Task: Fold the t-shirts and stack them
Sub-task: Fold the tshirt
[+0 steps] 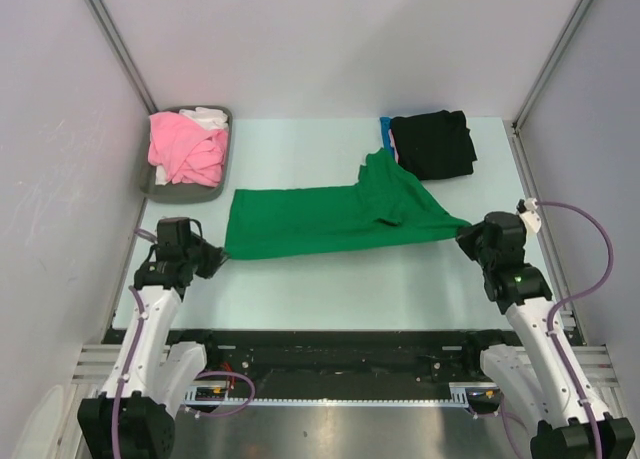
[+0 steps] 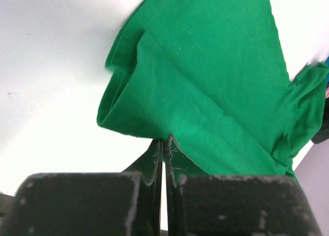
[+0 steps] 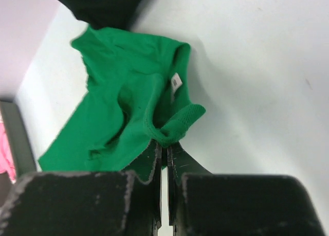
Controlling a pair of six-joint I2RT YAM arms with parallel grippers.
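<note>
A bright green t-shirt (image 1: 330, 217) lies stretched across the middle of the table, folded lengthwise, one sleeve pointing to the back. My left gripper (image 1: 220, 256) is shut on its left hem corner (image 2: 169, 138). At the other end my right gripper (image 1: 462, 235) is shut on the ribbed collar (image 3: 175, 132), near the white neck label (image 3: 176, 82). A folded black t-shirt (image 1: 433, 144) lies at the back right on top of a blue one (image 1: 385, 134). Pink (image 1: 185, 149) and white (image 1: 208, 117) t-shirts are heaped in the tray.
The dark grey tray (image 1: 150, 179) stands at the back left by the left wall. White walls close in both sides and the back. The arms' bases and a black rail (image 1: 330, 364) run along the near edge.
</note>
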